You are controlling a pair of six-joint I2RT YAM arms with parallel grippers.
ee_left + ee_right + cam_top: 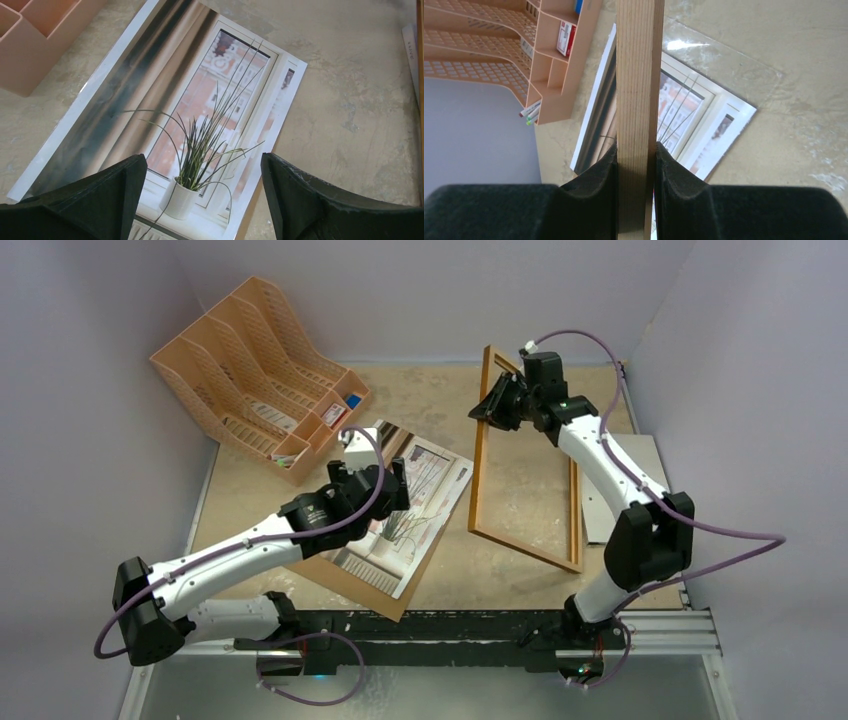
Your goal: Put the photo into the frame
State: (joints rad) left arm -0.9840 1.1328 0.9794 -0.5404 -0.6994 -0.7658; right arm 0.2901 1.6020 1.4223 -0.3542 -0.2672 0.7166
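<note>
The photo (415,505), a print of a grassy potted plant by a window, lies face up left of the table's middle, on a brown backing panel (350,582). My left gripper (388,482) hovers over it, open. In the left wrist view its fingertips (130,180) straddle the pot on the photo (200,100) without touching it. The frame (525,540), thin brown wood, stands tilted at centre right. My right gripper (493,400) is shut on its left side. In the right wrist view the pads (606,170) clamp the wooden moulding (639,75).
An orange-tan file rack (255,375) stands at the back left, close to the photo's far corner. A pale grey-white sheet (600,510) lies under my right arm at the table's right side. Walls close the table in on three sides.
</note>
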